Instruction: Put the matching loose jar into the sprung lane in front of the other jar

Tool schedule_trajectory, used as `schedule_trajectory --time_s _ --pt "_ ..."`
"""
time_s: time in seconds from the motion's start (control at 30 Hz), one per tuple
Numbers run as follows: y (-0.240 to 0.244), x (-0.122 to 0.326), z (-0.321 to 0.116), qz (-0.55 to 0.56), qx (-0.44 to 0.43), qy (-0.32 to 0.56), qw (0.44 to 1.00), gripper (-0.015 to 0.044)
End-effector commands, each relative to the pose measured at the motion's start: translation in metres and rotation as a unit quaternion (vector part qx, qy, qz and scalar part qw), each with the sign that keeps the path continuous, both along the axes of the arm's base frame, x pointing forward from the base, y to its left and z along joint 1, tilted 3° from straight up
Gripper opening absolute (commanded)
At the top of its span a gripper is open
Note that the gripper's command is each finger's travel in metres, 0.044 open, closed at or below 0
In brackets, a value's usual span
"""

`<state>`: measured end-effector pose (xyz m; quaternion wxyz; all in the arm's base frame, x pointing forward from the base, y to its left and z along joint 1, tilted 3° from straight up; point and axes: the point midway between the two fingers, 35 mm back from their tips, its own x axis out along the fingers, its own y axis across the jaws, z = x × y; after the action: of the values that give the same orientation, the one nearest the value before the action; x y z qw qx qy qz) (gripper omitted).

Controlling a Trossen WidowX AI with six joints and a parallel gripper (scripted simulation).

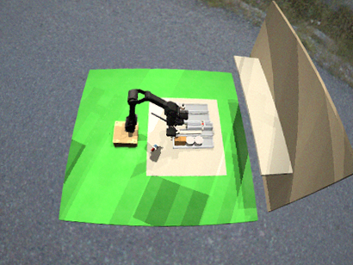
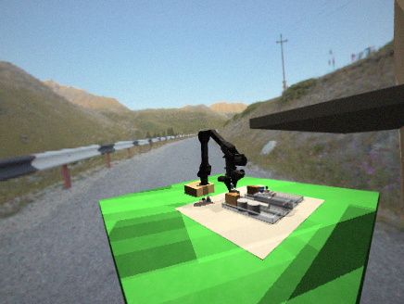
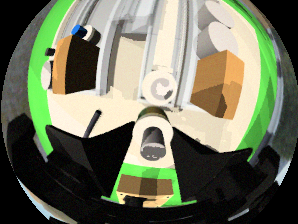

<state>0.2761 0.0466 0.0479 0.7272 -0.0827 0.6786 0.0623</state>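
Note:
My gripper [image 3: 152,127] [image 2: 232,189] is shut on a jar [image 3: 153,145] with a white ring round a grey knob-like top and an olive side. In the wrist view the held jar is directly in front of the sprung lane's mouth. The lane jar [image 3: 160,86], with a similar white round top, stands at the front end of the middle lane [image 3: 187,60], just beyond the held jar. A gap or contact between the two jars cannot be told. The front stop and the held jar's base are hidden. In the top view the arm hides the lane's front.
An orange-brown block [image 1: 179,141] [image 2: 233,199] [image 3: 220,80] and two white round jars fill the lane on the right. Another block [image 3: 60,65] and a blue-topped item [image 3: 78,31] are left. A dark rod [image 1: 159,117] [image 3: 93,124] and a small red-and-blue item [image 1: 154,148] are nearby.

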Motion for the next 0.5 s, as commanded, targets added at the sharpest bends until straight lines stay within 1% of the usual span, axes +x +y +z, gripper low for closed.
schedule_trajectory --time_s 0.0,0.47 --pt "-0.0003 0.0022 -0.0017 0.0 -0.003 0.002 1.0 0.0" --pt "0.001 0.0087 -0.0014 0.0 -0.002 0.001 1.0 0.0"
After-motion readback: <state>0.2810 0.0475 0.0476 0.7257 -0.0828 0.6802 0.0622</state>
